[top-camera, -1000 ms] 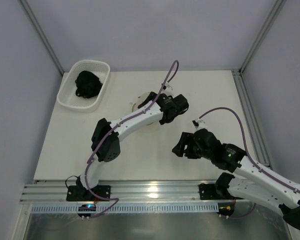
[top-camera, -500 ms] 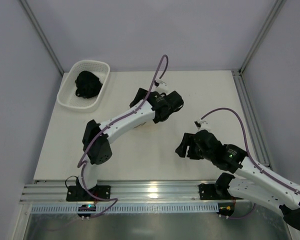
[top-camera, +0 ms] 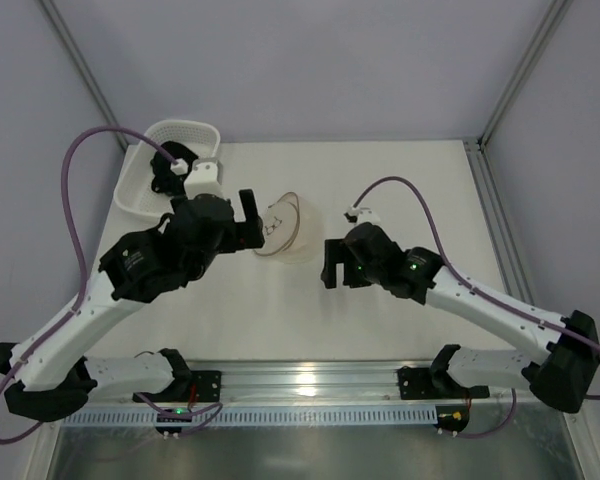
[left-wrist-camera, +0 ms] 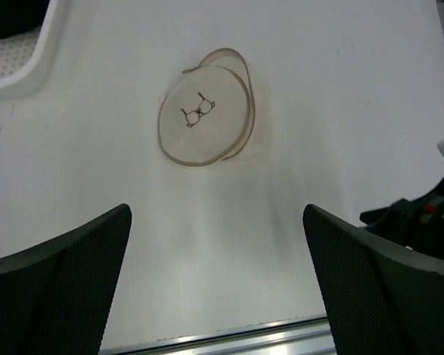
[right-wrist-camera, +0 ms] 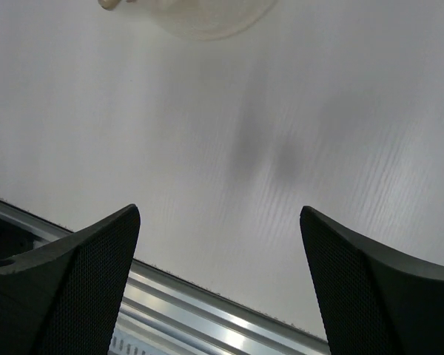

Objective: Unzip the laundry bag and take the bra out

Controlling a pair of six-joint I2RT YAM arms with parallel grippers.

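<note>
White mesh laundry bag (left-wrist-camera: 207, 115), tan rim, black glasses motif.

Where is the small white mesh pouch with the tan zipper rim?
The white mesh pouch lies centrally in the top view, between the left tool and right tool.

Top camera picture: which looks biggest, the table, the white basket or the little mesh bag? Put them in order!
1. Table, by far the largest.
2. White basket, even with the left arm hiding part of it.
3. Mesh bag, the smallest.
</note>
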